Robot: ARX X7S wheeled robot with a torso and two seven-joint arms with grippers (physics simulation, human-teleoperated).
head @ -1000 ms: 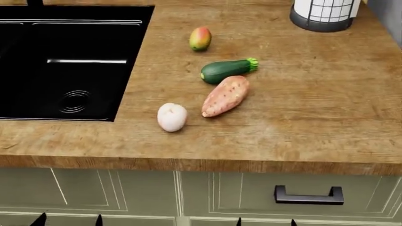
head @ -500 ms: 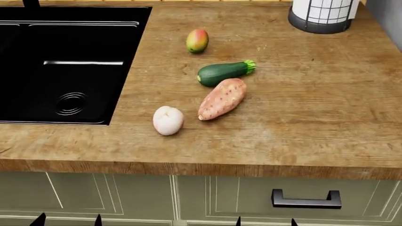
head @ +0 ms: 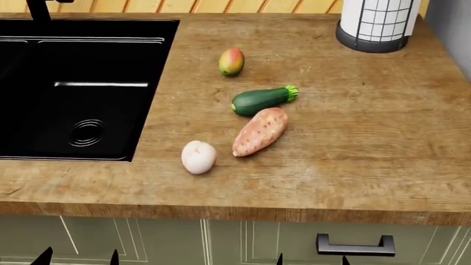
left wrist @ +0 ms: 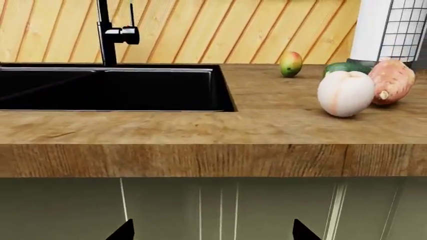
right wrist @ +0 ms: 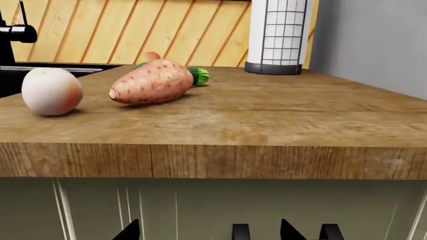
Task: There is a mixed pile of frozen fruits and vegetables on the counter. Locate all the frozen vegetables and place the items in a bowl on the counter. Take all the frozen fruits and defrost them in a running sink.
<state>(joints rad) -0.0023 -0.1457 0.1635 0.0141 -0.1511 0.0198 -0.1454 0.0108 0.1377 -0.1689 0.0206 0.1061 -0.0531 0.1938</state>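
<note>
frozen produce, four pieces on the counter [head: 368, 138] right of the sink [head: 74, 83]: one mango [head: 231, 61], one zucchini [head: 261, 100], one sweet potato [head: 260, 131], one pale fruit [head: 198, 157]. i see only both grippers' fingertips; i can't tell their state.

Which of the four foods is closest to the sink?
The pale round fruit. It lies nearest the sink, close to the counter's front edge; the mango, zucchini and sweet potato lie farther right.

No text, label, brand, number or sign to be read in any view, counter [head: 353, 143] plain wood grain, white cylinder [head: 376, 14] at upper right marked only by a black wire grid, no writing found on it.
</note>
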